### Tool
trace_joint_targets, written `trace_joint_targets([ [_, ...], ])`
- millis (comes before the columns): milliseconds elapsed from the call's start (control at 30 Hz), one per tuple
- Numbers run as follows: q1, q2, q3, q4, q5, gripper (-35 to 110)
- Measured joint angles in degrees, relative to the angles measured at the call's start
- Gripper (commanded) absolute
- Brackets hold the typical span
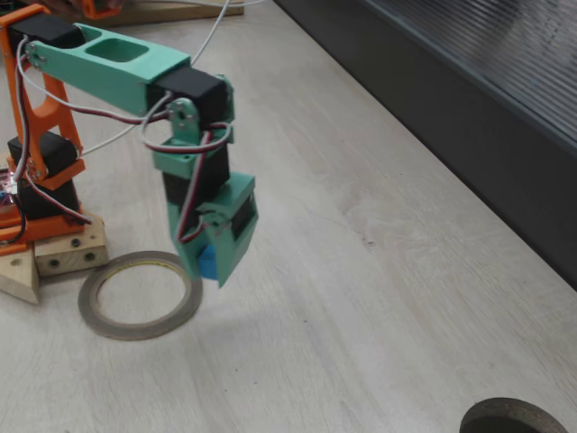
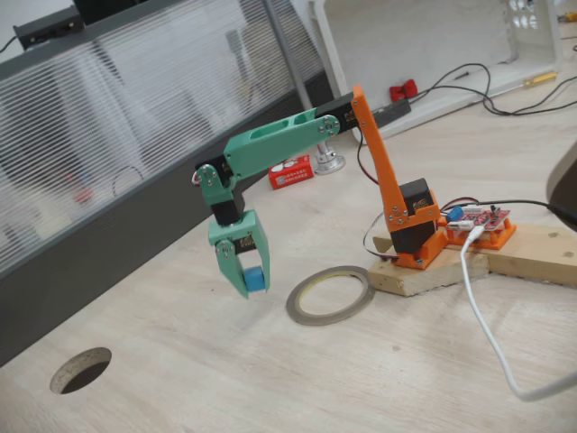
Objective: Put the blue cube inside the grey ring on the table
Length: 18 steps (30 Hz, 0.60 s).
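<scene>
My pincer (image 1: 215, 262) clamps the blue cube (image 1: 208, 263), hanging above the tabletop (image 1: 379, 298) just right of the grey ring (image 1: 140, 295) in the overhead view and left of it in the other view, cube not yet over it.

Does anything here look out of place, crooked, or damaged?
Nothing stands out. The gripper holds the blue cube above the table, beside the grey ring, which lies flat and whole. No damage or spill is visible.
</scene>
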<state>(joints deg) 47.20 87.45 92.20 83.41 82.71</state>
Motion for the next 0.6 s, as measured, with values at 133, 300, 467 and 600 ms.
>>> trace_joint_targets([
  [133,3.7,0.2,0.0,0.0,0.0,14],
  [300,4.2,0.2,0.0,0.0,0.0,14],
  [467,4.3,0.2,0.0,2.1,0.0,14],
  [600,4.3,0.2,0.0,9.3,0.0,14],
])
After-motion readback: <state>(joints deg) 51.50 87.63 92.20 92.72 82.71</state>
